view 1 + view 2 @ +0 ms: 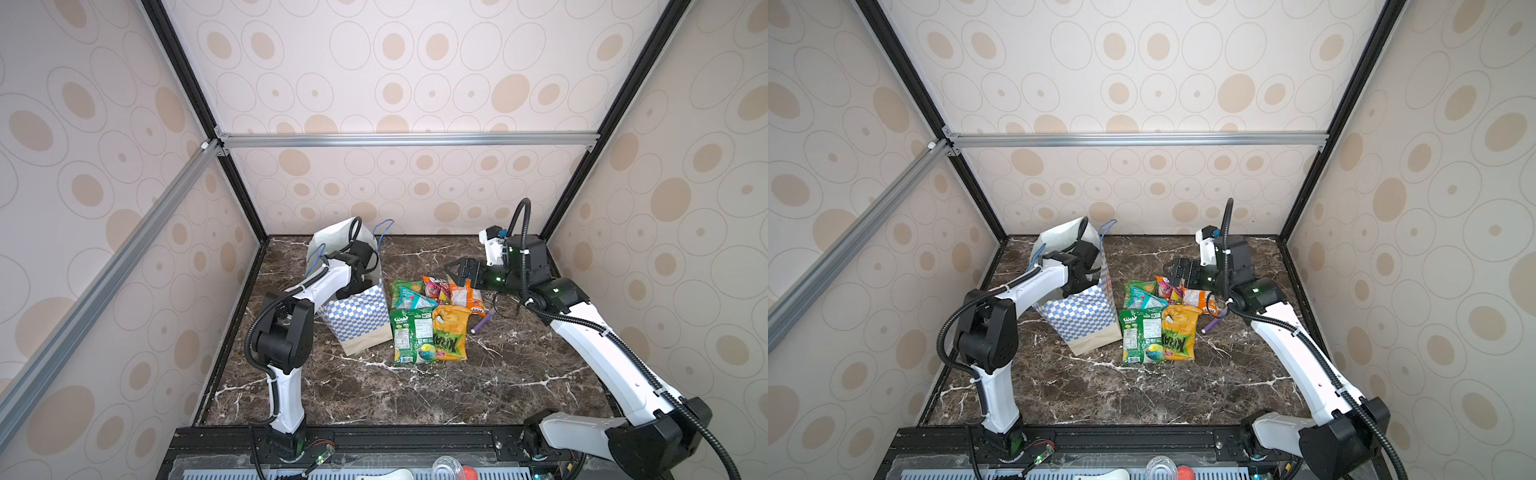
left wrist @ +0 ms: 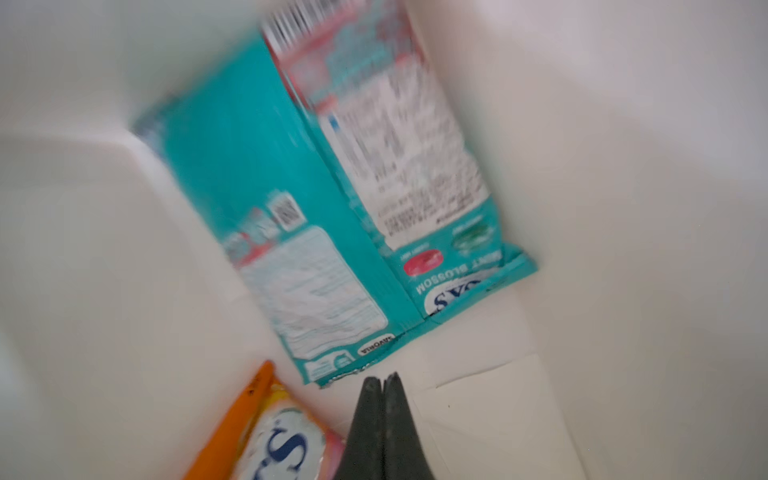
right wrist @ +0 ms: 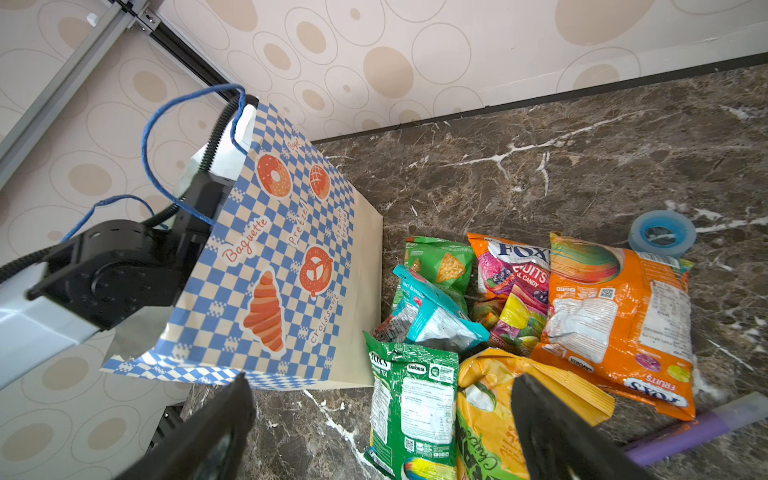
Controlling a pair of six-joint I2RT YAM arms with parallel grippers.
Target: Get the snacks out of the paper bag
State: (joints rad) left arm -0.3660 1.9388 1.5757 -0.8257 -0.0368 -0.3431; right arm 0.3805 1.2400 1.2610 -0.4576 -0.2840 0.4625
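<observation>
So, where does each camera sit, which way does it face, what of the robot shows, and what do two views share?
Both top views: high in front, looking down at table, paper bag and snacks; left arm and right arm show.
Left wrist: inside the bag, facing a teal packet; shut left end effector shows.
Right wrist: above the table, facing bag and snacks; open right end effector, left arm show.
Shared by top and right wrist: bag, snacks.
</observation>
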